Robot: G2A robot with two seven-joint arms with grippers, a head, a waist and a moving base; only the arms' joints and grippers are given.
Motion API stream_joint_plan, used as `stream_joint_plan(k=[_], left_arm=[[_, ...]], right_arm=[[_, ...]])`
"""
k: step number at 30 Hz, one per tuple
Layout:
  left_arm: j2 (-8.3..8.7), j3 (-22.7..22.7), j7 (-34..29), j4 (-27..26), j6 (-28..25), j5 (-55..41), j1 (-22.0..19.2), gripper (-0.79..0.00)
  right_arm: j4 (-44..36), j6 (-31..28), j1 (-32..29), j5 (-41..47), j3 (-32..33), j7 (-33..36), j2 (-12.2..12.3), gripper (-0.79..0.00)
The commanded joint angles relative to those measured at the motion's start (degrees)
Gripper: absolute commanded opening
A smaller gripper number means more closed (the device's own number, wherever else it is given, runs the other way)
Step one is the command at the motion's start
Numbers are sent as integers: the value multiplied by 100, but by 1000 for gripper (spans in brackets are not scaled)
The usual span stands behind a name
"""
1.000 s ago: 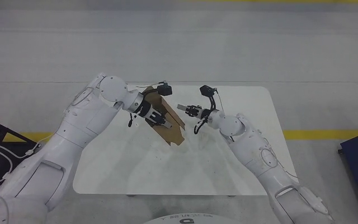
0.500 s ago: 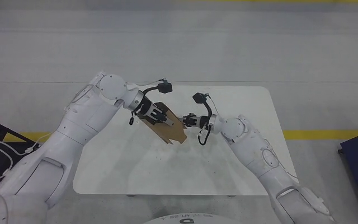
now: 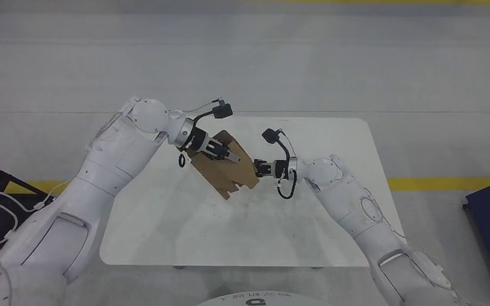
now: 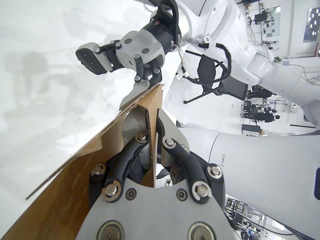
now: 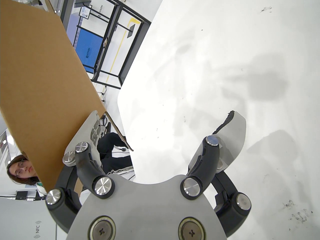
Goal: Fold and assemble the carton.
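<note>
A flat brown carton (image 3: 219, 174) is held tilted above the middle of the white table (image 3: 329, 222). My left gripper (image 3: 230, 157) is shut on one of its panels; in the left wrist view its fingers (image 4: 160, 126) pinch the corrugated edge of the carton (image 4: 62, 188). My right gripper (image 3: 257, 168) stands open at the carton's right corner. In the right wrist view one finger (image 5: 91, 126) lies against the carton (image 5: 42, 76), and the other finger (image 5: 233, 123) hangs free over the table. The left wrist view shows the right gripper (image 4: 112, 81) touching the carton's top edge.
The table top (image 5: 225, 51) carries nothing but the carton's shadow and a few dark scuffs. Its front half and right side offer free room. A black chair (image 4: 212, 81) stands beyond the table's edge.
The left arm has turned the carton from nearly on edge to a flatter tilt. The right gripper has moved toward the front and now touches the carton's corner.
</note>
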Motion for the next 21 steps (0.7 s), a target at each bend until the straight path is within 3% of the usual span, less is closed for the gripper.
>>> stream_joint_plan(k=[1,11,21], left_arm=[[-3,-17,18,32,-3,-38,-2,-785],[30,-208,1,114,-96,-280,37,-785],[114,-689,176,238,-162,-1054,204,-785]], right_arm=[[41,-15,32,30,-31,2,-7,0],[168,85,73,180,43,-408,-9,0],[237,-224,28,863,223,6,43,0]])
